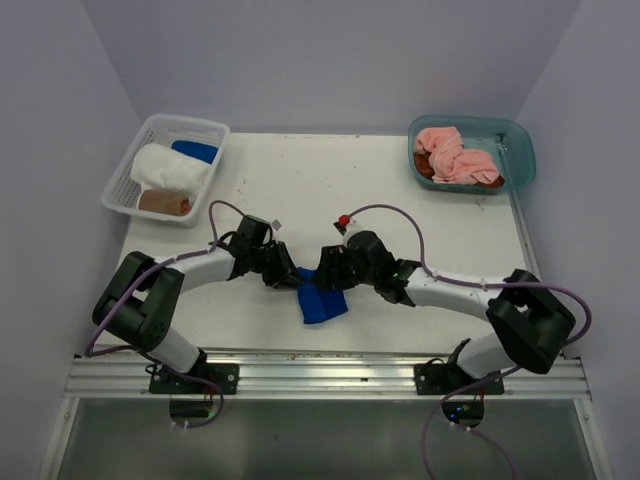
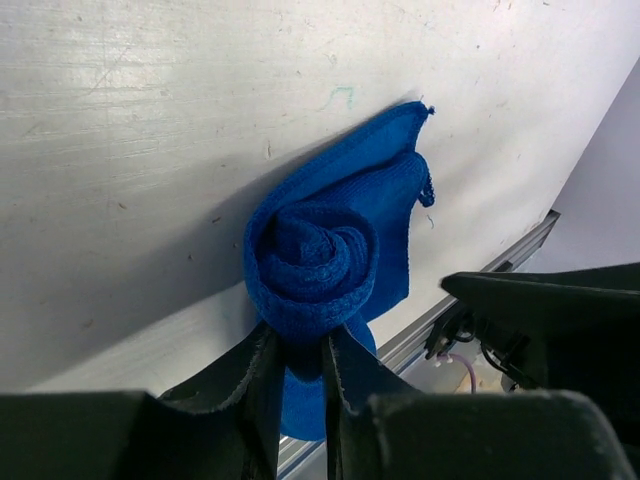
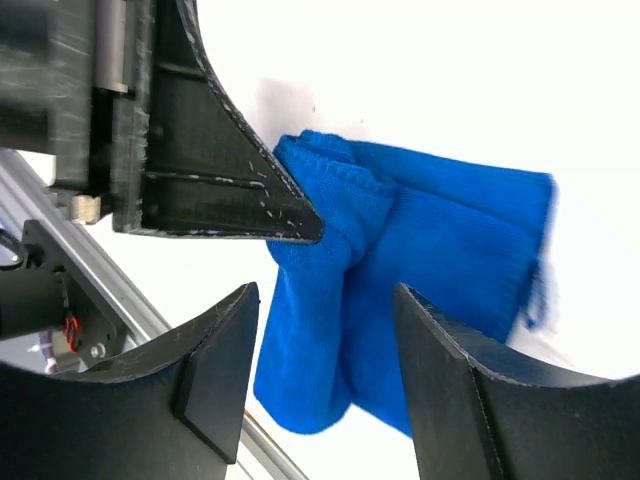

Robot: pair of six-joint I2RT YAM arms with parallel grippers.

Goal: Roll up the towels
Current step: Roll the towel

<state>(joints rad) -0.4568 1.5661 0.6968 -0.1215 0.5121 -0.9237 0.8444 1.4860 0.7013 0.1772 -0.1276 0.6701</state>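
A royal blue towel [image 1: 322, 301] lies partly rolled on the white table near its front edge. My left gripper [image 1: 290, 279] is shut on the rolled end of it; the left wrist view shows the spiral roll [image 2: 312, 262] pinched between my two black fingers [image 2: 300, 355]. My right gripper [image 1: 325, 277] is open, its jaws standing either side of the blue towel [image 3: 400, 290] without touching it. The left gripper's finger [image 3: 230, 190] shows in the right wrist view pressing on the towel. A pink towel [image 1: 455, 155] lies in the teal tub. White [image 1: 163, 167], blue [image 1: 194, 150] and brown [image 1: 164, 203] towels sit rolled in the mesh basket.
The white mesh basket [image 1: 125, 200] stands at the back left. The teal plastic tub [image 1: 522, 150] stands at the back right, with a brown cloth [image 1: 425, 168] under the pink one. The metal rail [image 1: 330, 372] runs along the table's front edge.
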